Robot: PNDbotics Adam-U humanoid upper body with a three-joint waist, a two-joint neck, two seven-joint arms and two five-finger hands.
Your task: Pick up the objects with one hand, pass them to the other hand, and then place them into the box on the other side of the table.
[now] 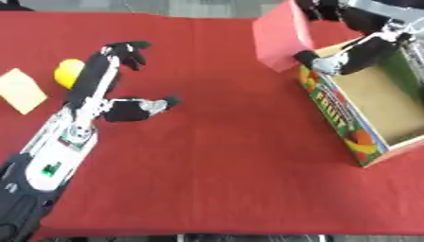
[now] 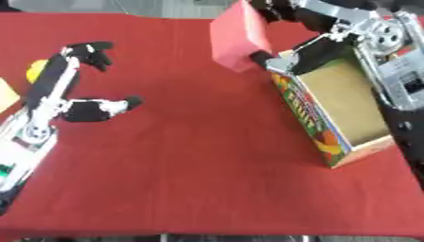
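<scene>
Red-covered bench [image 1: 215, 156]: placing step under way.
The fruit-printed box [image 1: 389, 106] sits at right; the right hand [image 1: 335, 59] is clamped on a pink block [image 1: 280, 35] above its rim, needing lowering inside. The left hand [image 1: 124, 54] is held open beside a yellow object [image 1: 66, 72].

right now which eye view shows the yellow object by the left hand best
The left eye view: the yellow object shows as a rounded shape beside the left hand. The right eye view shows a smaller sliver of it at the left edge, mostly hidden behind that arm.
</scene>
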